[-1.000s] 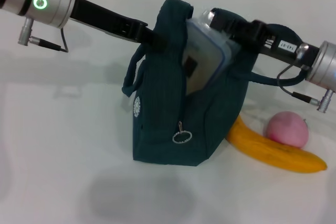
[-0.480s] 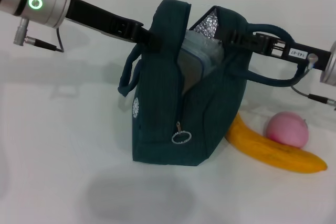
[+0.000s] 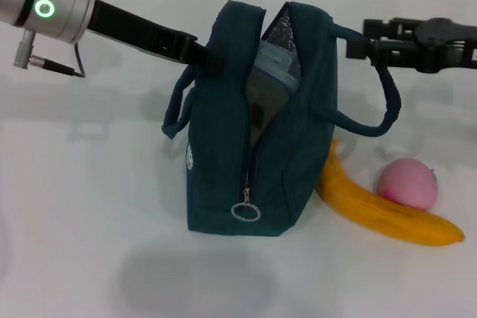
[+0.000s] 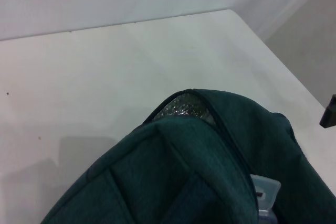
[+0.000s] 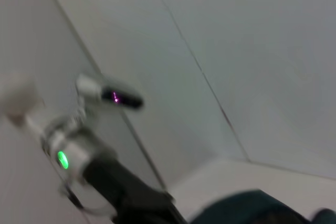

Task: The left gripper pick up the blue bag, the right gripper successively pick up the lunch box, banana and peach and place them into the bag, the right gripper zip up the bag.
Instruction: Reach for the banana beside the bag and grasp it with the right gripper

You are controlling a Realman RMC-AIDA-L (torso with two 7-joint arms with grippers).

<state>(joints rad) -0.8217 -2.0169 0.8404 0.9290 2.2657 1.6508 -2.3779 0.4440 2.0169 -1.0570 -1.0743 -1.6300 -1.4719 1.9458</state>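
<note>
Blue bag (image 3: 253, 154): stands upright at table centre, mouth open, foil lining showing, zip pull ring low on the near end.
Lunch box (image 3: 272, 83): inside the bag, its clear lid visible through the mouth; a corner also shows in the left wrist view.
Left gripper (image 3: 205, 56): at the bag's 10 o'clock, pressed to the bag's upper left side by the handle; fingers hidden by fabric, so I cannot tell their spread or whether they grip the cloth.
Right gripper (image 3: 358, 44): at the bag's 2 o'clock, just outside the rim, at the right handle loop, which runs up to its fingers; fingers seen edge-on, opening.
Banana (image 3: 387, 210): on the table at 4 o'clock, its near end touching the bag's base.
Peach (image 3: 407, 183): just behind the banana, touching it.
Progress: lunch box packed; banana, peach and zipping left.
</note>
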